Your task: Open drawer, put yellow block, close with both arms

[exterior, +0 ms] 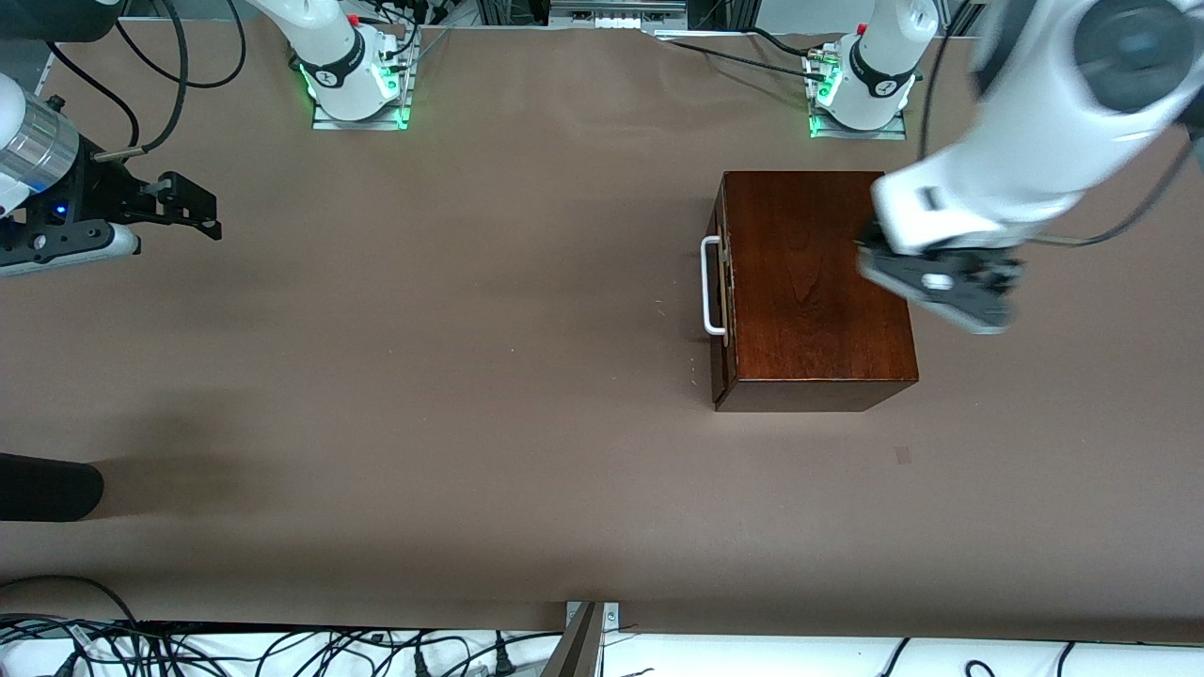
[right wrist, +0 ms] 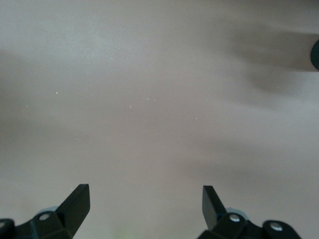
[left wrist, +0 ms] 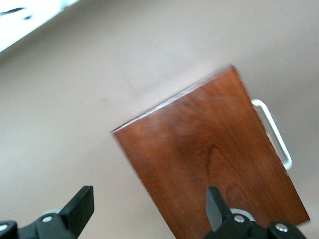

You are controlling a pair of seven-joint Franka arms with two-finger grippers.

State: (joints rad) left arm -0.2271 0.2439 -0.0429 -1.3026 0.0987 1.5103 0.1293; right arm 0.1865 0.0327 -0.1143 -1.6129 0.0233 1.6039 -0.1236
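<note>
The glossy mahogany box (exterior: 814, 282) stands toward the left arm's end of the table. Its drawer (exterior: 720, 310) is pushed in, with the white bar handle (exterior: 712, 285) facing the right arm's end. My left gripper (exterior: 941, 287) hangs over the box's edge at the left arm's end. In the left wrist view the left gripper (left wrist: 148, 205) is open and empty, with the box top (left wrist: 209, 164) and handle (left wrist: 273, 132) below it. My right gripper (exterior: 193, 202) is over bare table at the right arm's end. It is open and empty in the right wrist view (right wrist: 144, 201). The yellow block is out of view.
A dark rounded object (exterior: 47, 489) juts in at the right arm's end, nearer the front camera; it also shows in the right wrist view (right wrist: 315, 55). The arm bases (exterior: 353, 75) (exterior: 861, 85) stand along the farthest edge. Cables (exterior: 282, 649) lie along the nearest edge.
</note>
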